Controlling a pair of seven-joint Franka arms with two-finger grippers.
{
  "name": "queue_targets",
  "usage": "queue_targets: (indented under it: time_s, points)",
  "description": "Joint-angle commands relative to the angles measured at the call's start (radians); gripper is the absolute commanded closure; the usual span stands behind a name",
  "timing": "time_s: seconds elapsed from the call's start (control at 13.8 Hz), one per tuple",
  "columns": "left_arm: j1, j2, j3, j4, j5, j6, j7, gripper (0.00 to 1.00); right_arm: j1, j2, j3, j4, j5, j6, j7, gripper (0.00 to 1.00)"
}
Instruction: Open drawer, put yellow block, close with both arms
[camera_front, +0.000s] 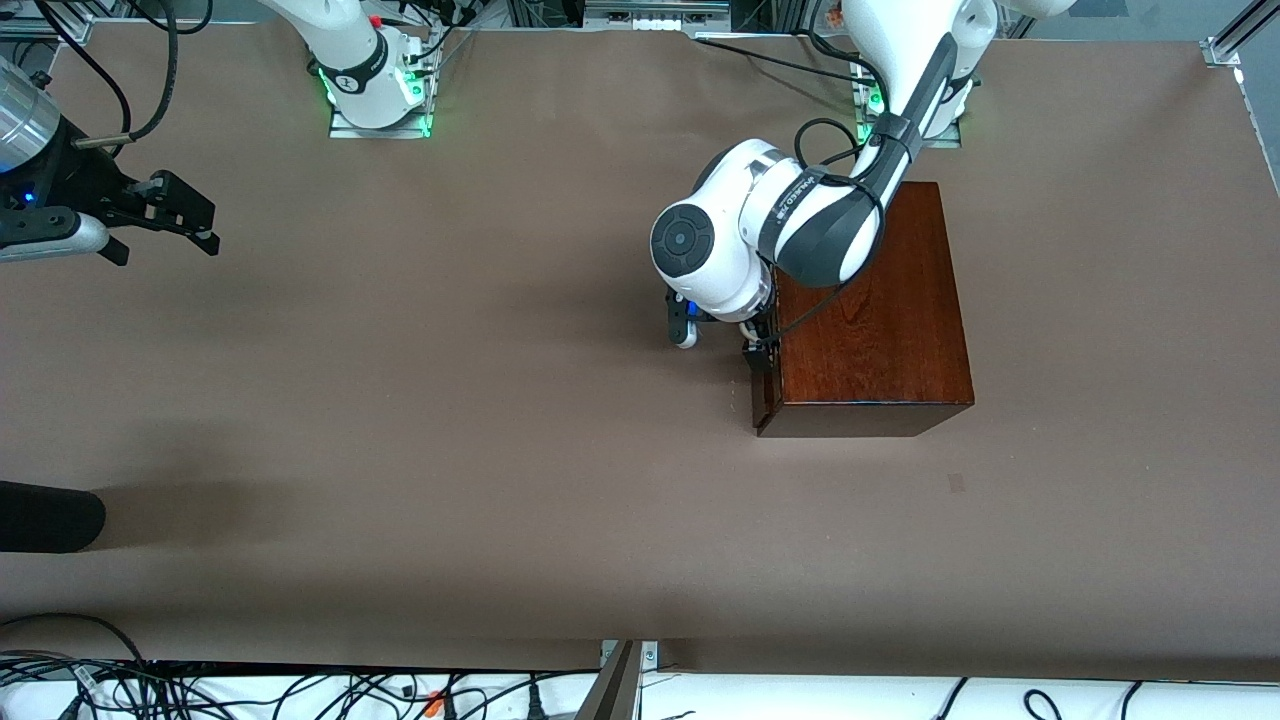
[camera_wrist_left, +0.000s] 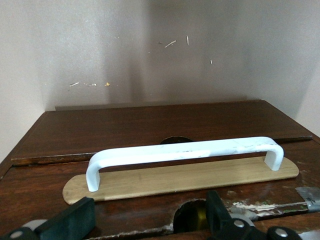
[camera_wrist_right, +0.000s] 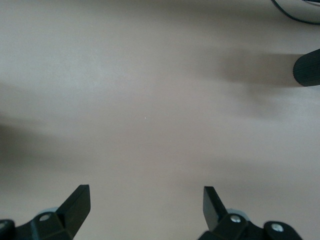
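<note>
On the brown table (camera_front: 450, 420), toward my left arm's end, sits the dark wooden box (camera_front: 870, 320). Its drawer (camera_wrist_left: 150, 132) is pushed in, with only a thin gap along the front edge. My left gripper (camera_front: 757, 352) is right at the drawer front, well above the table. Its two black fingers (camera_wrist_left: 75, 217) are spread wide apart and hold nothing. They sit just in front of the white handle (camera_wrist_left: 182, 152), one near its left end, the other well short of its right end, not touching it. The handle is fixed on a pale wooden strip (camera_wrist_left: 180, 177).

My right gripper (camera_front: 185, 215) waits up in the air over the bare table at my right arm's end. Its fingers (camera_wrist_right: 77, 202) are wide apart too, with nothing between them. I cannot see the yellow block anywhere.
</note>
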Motion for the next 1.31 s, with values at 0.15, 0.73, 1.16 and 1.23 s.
queue_targets:
  time_s: [0.15,0.73,1.16,1.23]
  points:
    - [-0.008,-0.035,0.011,-0.006,0.014,0.006,-0.079,0.0,-0.01,0.006,0.003,0.017,0.007,-0.006,0.005,0.0]
    - [-0.102,-0.04,0.011,0.101,-0.144,-0.002,-0.577,0.0,-0.01,0.006,0.002,0.012,0.007,-0.004,0.005,0.0]
    - [-0.074,-0.194,0.055,0.137,-0.238,-0.081,-0.949,0.0,-0.01,0.006,0.003,0.012,0.007,-0.001,0.005,0.0]
    - [-0.06,-0.216,0.075,0.138,-0.238,-0.1,-0.998,0.0,-0.01,0.006,0.003,0.012,0.007,-0.001,0.005,0.0]
